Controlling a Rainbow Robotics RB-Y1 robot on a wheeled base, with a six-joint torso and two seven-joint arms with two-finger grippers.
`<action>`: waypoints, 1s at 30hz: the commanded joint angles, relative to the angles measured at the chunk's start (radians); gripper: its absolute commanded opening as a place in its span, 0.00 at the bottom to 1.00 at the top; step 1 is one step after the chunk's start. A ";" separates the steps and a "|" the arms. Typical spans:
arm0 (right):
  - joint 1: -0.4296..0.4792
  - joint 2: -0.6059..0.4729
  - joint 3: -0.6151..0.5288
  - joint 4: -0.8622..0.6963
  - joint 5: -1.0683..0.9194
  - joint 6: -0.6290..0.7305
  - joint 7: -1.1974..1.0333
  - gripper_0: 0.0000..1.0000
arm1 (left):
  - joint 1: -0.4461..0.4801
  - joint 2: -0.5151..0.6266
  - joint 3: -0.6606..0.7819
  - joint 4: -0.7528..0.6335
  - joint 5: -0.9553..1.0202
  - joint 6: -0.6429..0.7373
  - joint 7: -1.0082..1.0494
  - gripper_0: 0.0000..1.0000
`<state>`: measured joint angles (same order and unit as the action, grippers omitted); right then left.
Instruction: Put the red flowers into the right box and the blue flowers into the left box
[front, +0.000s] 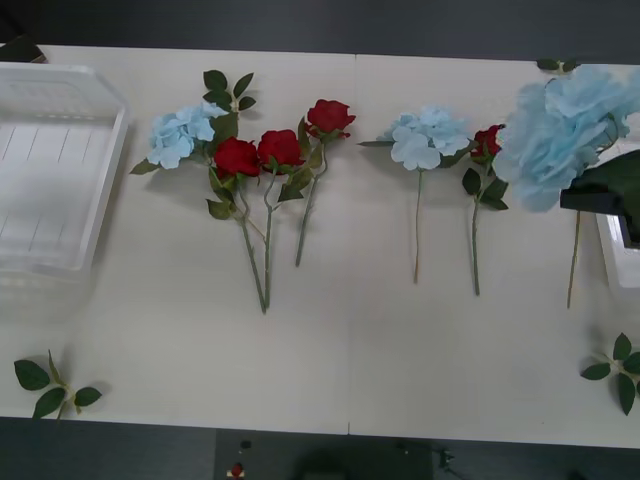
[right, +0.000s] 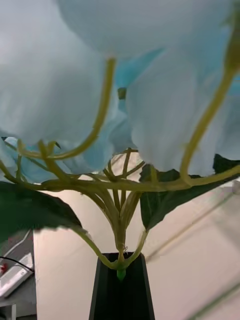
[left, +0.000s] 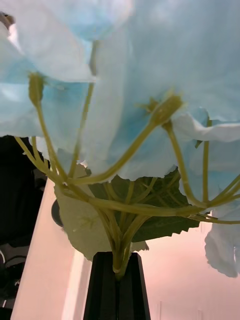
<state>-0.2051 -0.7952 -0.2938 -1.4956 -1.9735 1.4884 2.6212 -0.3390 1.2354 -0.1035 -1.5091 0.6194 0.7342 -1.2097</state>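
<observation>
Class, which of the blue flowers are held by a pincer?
The rightmost blue flower: the right pincer clamps its stem base, while the left pincer holds another.

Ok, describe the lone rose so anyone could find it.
Start at the table's right half, at the small blue flower lying flat. The rose lies just right of it. The other three roses bunch together farther left; this one is alone.
</observation>
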 joint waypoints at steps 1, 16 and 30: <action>0.156 -0.095 0.024 -0.236 -0.099 -0.111 0.049 0.00 | -0.037 0.032 0.001 0.032 0.040 -0.030 -0.090 0.34; 0.251 -0.128 0.219 -0.638 -0.087 -0.444 0.060 0.00 | 0.025 0.033 0.005 -0.151 0.307 -0.030 -0.116 1.00; -0.062 -0.128 0.650 -0.482 -0.087 -0.686 0.065 0.00 | 0.244 -0.136 0.091 -0.554 0.635 0.031 -0.511 1.00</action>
<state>-0.2198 -0.9075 0.3394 -1.9820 -2.0584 0.8280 2.6596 -0.0951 1.1257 -0.0095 -2.0150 1.2180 0.7256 -1.6176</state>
